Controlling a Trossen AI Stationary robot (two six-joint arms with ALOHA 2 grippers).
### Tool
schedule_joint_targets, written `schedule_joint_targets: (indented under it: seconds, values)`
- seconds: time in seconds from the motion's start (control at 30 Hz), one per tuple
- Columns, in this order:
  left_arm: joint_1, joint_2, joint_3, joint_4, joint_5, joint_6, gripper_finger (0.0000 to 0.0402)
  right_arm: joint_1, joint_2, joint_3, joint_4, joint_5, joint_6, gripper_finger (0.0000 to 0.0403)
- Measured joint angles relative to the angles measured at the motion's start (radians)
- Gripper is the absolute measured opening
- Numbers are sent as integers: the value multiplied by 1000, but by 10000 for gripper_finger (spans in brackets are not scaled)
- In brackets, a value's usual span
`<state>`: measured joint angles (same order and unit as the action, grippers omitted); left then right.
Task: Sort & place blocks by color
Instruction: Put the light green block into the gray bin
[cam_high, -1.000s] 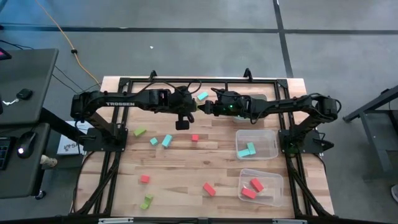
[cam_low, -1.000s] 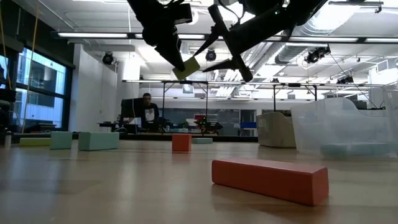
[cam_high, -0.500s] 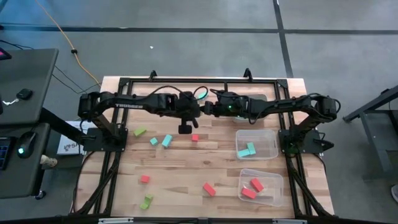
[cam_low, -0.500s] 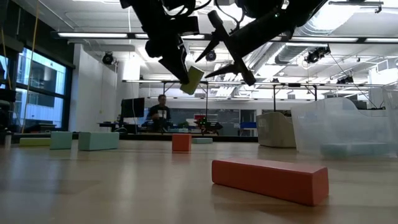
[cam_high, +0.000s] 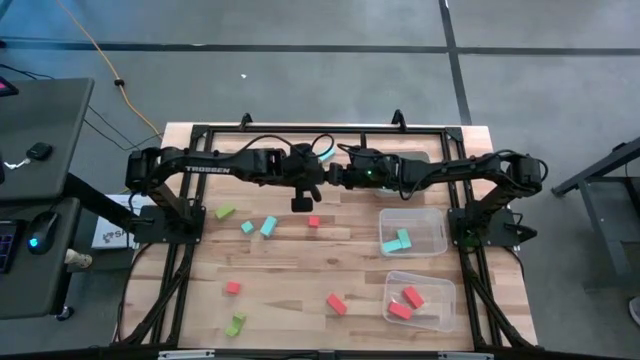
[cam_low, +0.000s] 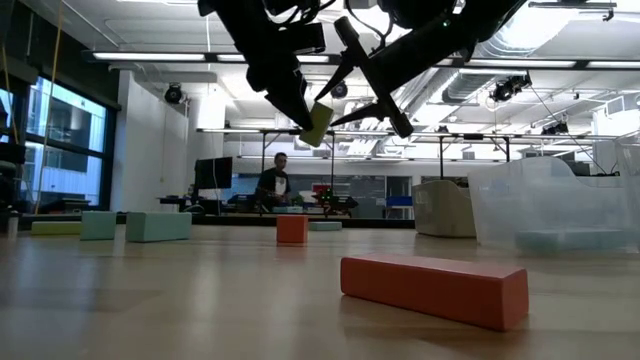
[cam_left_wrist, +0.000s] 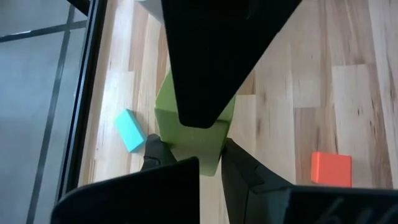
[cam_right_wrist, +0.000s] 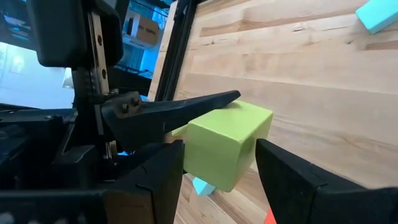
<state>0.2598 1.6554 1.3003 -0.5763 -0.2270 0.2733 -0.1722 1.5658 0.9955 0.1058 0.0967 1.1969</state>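
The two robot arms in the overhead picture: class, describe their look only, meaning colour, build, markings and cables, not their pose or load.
Both the left arm and the right arm are black, jointed and slim, on black frame bases. The left arm bears white "TROSSEN" lettering. Thin black cables loop over both wrists. A small green light glows near the right gripper. The fingers are dark, flat and tapered.

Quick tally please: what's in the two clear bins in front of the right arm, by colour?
Light blue blocks: 2, in the farther bin
Red-orange blocks: 2, in the nearer bin
Total: 4
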Motion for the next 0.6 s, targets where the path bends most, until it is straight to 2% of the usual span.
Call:
schedule_joint_targets:
  seconds: [0.6]
  values:
    - [-1, 0, 0, -1, 9, 0, 0, 0, 0, 0, 6, -2, 85, 190]
